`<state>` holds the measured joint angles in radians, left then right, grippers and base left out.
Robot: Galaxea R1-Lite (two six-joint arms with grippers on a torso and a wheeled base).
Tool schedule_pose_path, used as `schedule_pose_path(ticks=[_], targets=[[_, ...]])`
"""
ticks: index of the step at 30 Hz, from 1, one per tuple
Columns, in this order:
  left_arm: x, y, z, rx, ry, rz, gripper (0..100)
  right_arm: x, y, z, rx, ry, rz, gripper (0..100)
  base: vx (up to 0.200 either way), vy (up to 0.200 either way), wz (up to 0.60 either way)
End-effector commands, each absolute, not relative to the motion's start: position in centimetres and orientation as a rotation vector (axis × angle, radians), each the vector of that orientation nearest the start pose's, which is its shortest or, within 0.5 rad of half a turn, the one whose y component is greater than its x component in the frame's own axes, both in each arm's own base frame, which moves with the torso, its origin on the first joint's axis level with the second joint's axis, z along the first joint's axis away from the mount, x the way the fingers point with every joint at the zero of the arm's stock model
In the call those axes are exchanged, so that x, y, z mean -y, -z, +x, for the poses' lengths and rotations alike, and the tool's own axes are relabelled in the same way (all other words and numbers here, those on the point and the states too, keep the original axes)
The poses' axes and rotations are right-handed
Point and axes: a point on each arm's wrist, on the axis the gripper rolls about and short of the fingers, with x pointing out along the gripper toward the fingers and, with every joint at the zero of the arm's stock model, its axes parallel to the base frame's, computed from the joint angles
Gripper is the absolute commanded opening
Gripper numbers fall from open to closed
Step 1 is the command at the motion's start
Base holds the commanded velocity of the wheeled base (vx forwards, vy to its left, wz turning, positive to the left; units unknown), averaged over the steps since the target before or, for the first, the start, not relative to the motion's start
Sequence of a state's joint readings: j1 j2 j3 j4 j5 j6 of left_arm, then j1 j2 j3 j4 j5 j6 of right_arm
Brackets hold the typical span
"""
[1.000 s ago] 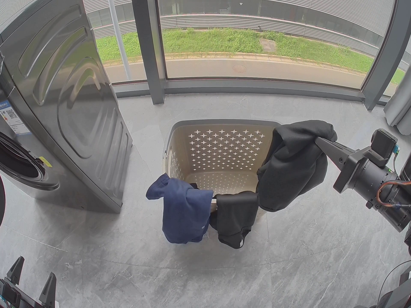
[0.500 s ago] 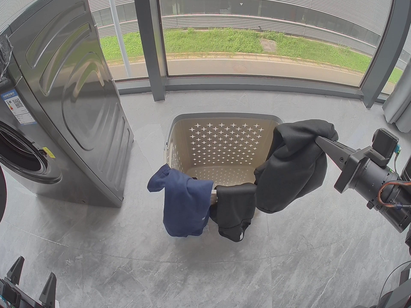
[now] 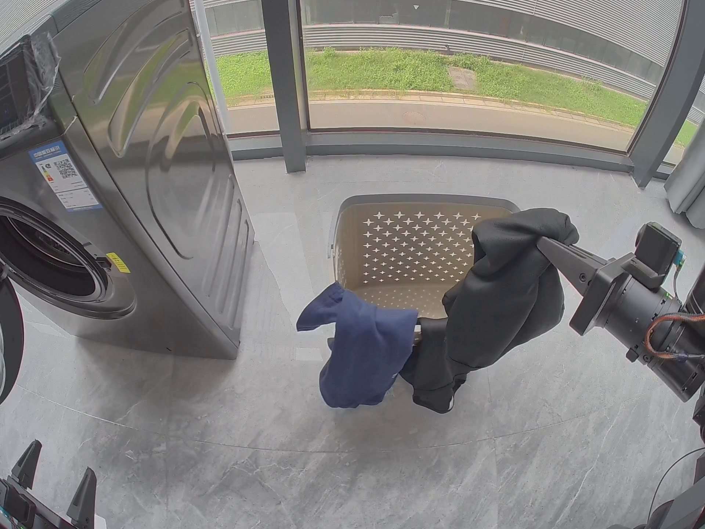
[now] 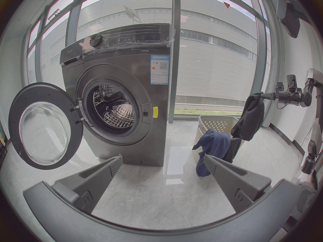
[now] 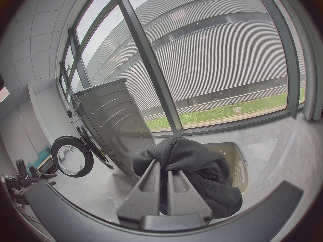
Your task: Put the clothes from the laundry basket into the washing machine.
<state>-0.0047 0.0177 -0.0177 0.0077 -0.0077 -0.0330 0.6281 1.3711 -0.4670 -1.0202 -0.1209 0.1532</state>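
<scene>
A beige laundry basket stands on the floor in front of me. Over its near rim hang a blue garment and a black garment. My right gripper is shut on a dark grey garment, held up over the basket's right side; the cloth bunches around its fingers. The washing machine stands at the left with its round door swung open and the drum showing. My left gripper hangs low at the near left, open and holding nothing.
Floor-to-ceiling windows with a grey pillar close off the far side. A curtain hangs at the far right. Grey tiled floor stretches between the machine, the basket and me.
The whole head view has shifted, so machine and basket now lie further right in it. The right gripper still holds the dark grey garment, which hangs closer over the black one.
</scene>
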Motion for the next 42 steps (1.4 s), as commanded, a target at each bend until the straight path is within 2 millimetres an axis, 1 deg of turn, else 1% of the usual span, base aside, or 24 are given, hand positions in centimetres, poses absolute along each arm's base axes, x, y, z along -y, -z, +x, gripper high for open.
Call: schedule_pose_path(ticks=[1, 22, 28, 42], targets=[[0.01, -7.52, -2.28, -0.008, 0.012, -0.034, 100, -12.22, -21.58, 17.14, 0.071, -0.518, 0.195, 0, 0.000, 0.200, 0.00], [0.01, -7.52, -2.28, -0.008, 0.012, -0.034, 100, -12.41, -21.63, 17.02, 0.073, -0.531, 0.197, 0, 0.000, 0.200, 0.00], [0.01, -7.52, -2.27, -0.009, 0.012, -0.034, 100, -12.52, -21.55, 17.06, 0.070, -0.533, 0.197, 0, 0.000, 0.000, 0.00], [0.01, -7.52, -2.27, -0.009, 0.012, -0.034, 100, -12.56, -21.33, 17.11, 0.061, -0.533, 0.195, 0, -0.200, 0.000, 0.00]])
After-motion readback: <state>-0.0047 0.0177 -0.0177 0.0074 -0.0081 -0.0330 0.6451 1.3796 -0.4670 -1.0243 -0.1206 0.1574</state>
